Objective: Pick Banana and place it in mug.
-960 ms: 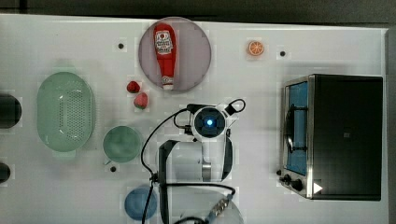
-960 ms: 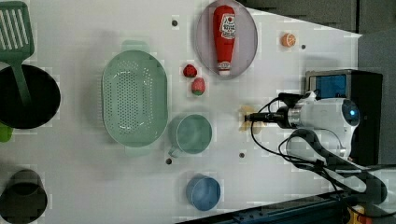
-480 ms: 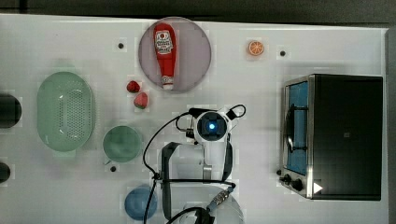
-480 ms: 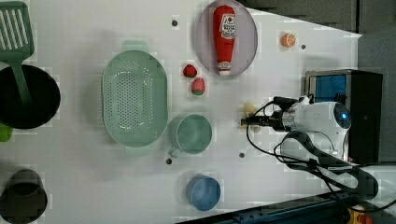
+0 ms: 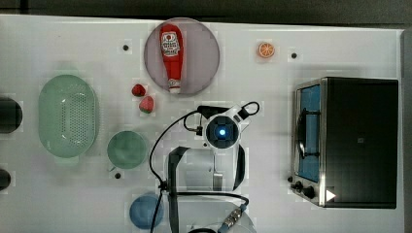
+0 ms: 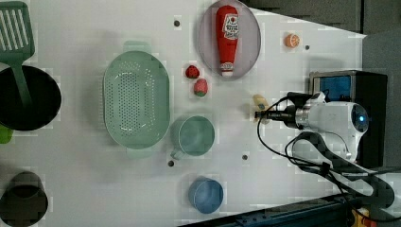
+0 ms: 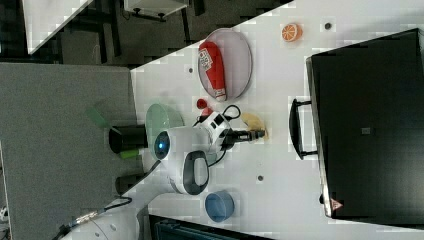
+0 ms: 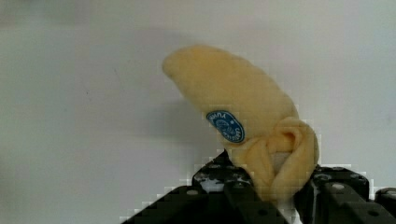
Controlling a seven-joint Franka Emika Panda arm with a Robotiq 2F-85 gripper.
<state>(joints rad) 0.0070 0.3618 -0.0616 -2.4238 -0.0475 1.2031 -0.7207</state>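
The banana (image 8: 233, 102) is a pale cream-yellow plush piece with a blue sticker, held just above the white table. My gripper (image 8: 275, 186) is shut on its stem end, and the soft cloth bulges between the black fingers. The left view shows the banana (image 6: 259, 101) at the tip of my gripper (image 6: 261, 114), and so does the right view, with banana (image 7: 252, 121) and gripper (image 7: 260, 134). From above, my arm's wrist (image 5: 222, 132) covers the spot. The mug (image 5: 127, 149), round and pale green, stands apart toward the top view's left, and the mug (image 6: 196, 135) appears open and empty.
Near the mug are a green oval colander (image 5: 68, 115), two red strawberries (image 5: 146, 104) and a blue cup (image 5: 145, 211). A ketchup bottle (image 5: 171, 56) lies on a grey plate (image 5: 204, 53). An orange slice (image 5: 266, 50) and a toaster oven (image 5: 350, 141) are toward the top view's right.
The fingers, wide apart a second ago, have closed onto the banana's end. The hand has also shifted slightly over it in the top view.
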